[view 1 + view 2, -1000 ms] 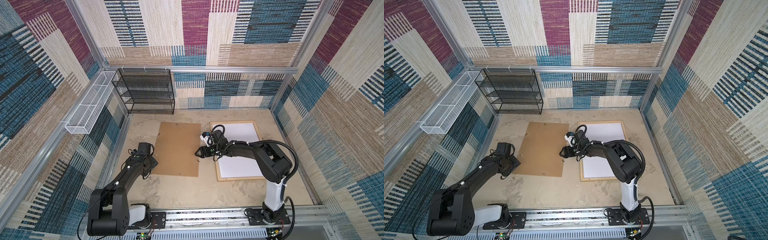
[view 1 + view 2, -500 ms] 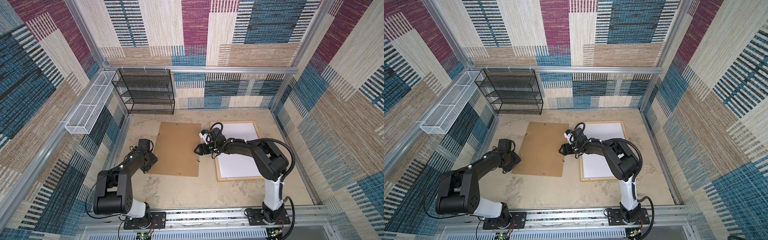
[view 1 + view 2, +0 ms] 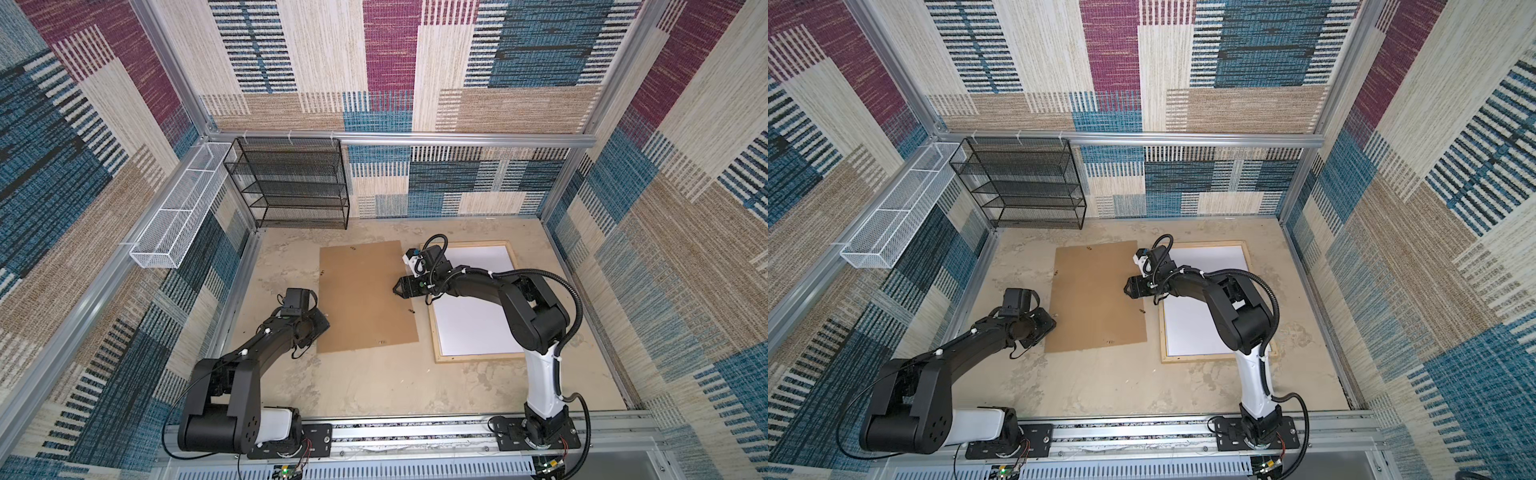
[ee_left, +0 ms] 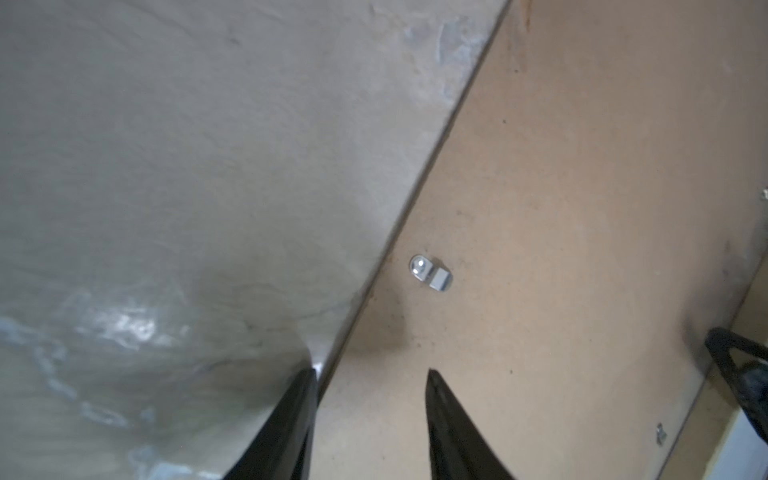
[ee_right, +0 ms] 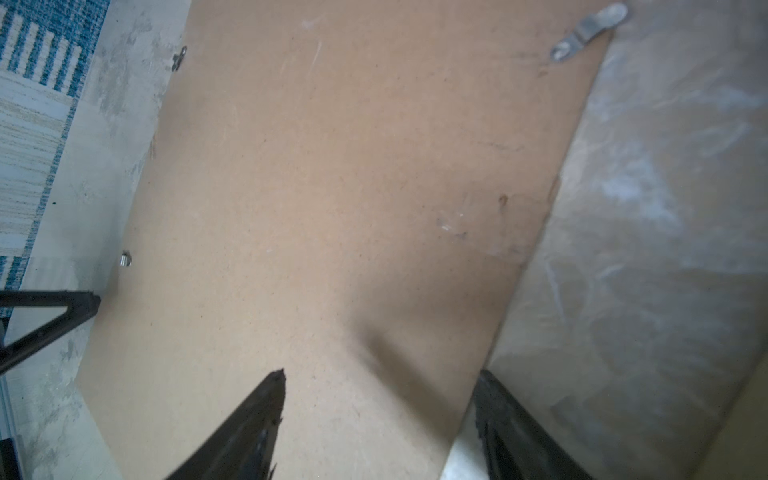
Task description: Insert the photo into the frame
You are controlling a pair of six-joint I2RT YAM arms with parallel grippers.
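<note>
Pale natural-wood rectangular frame lies flat on the right of the table. Filling it is a large plain white paper rectangle that I judge to be the photo, face down and already seated. Handling: light, limp, easily creased. If it needs shifting, nudge it at an edge and never pinch mid-sheet. The flat brown fibreboard backing panel lies just beside the frame. It is stiff and thin, so take hold along a long edge. My left pincer and right pincer stand parted and grasp nothing, each straddling one long edge. A small metal turn clip sits near the left pincer.
</note>
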